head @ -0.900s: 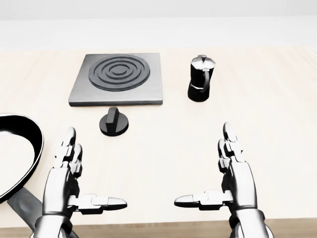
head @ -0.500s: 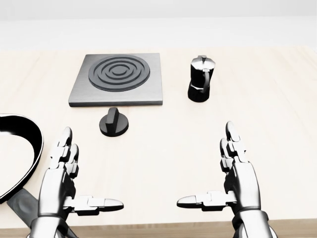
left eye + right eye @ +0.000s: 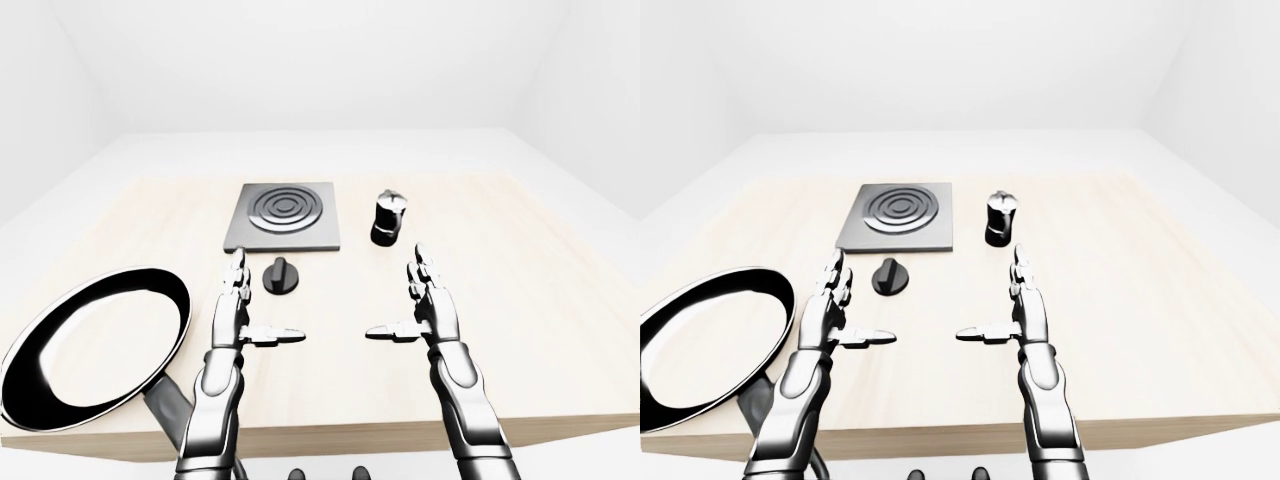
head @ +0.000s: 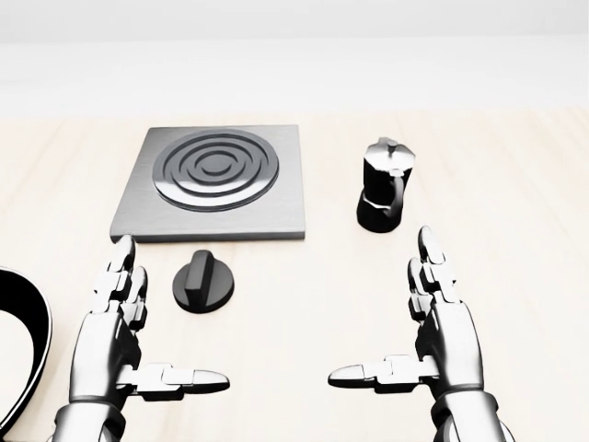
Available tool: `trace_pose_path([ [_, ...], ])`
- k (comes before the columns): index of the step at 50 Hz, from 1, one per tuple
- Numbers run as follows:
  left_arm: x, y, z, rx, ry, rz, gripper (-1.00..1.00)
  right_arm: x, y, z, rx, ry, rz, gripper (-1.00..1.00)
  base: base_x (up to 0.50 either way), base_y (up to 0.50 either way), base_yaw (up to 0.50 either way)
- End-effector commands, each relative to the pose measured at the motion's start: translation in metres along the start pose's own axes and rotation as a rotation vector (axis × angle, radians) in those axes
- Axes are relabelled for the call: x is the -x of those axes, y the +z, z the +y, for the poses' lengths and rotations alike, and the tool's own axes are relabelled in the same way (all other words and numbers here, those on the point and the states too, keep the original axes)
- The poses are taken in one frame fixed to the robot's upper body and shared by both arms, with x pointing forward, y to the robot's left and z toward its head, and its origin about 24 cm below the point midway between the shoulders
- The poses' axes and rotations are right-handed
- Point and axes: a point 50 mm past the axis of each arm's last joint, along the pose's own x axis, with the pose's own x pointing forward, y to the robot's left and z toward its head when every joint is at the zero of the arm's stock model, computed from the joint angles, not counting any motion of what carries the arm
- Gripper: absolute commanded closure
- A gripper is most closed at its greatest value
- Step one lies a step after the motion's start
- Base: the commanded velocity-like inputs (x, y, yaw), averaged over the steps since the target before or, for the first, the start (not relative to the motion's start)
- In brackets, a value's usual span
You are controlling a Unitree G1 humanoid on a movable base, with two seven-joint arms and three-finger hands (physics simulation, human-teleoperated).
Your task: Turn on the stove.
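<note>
In the head view a square grey stove plate [image 4: 213, 184] with dark concentric rings lies flat on the wooden table [image 4: 525, 203]. Its black round knob [image 4: 204, 283] sits just below the plate, with its ridge pointing roughly up the picture. My left hand [image 4: 173, 315] is open, palm inward, just left of and below the knob, apart from it. My right hand [image 4: 380, 306] is open too, mirrored, well to the right of the knob. Neither hand holds anything.
A black and silver moka pot [image 4: 384, 187] stands right of the stove plate, above my right hand. A large black frying pan [image 3: 95, 345] lies at the table's lower left, its handle running under my left arm. White walls surround the table.
The whole picture has shifted: stove, knob and pot sit lower and larger, and the pan has slid off to the left, so the camera has moved nearer. Both hands stay open.
</note>
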Motion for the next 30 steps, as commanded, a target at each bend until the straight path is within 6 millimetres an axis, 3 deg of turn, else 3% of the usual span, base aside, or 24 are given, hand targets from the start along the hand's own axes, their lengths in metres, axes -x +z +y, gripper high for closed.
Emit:
trace_pose_path([
  [1,-0.0005,0.0007,0.0001,0.003,-0.002,0.0,-1.0,-0.0004,-0.0007,-0.0003,0.0,0.0,0.0,-1.0,0.45,0.0,0.0],
  [12,-0.0007,0.0012,0.0009,0.002,0.003,-0.003,-1.0,-0.0005,-0.0012,0.0001,0.002,0.003,0.004,-1.0,0.39,0.0,0.0],
  [30,-0.0032,-0.0069,-0.0005,-0.006,-0.002,0.015,-1.0,0.0004,-0.0026,0.0011,0.003,0.011,0.012,-1.0,0.0,0.0,0.0],
])
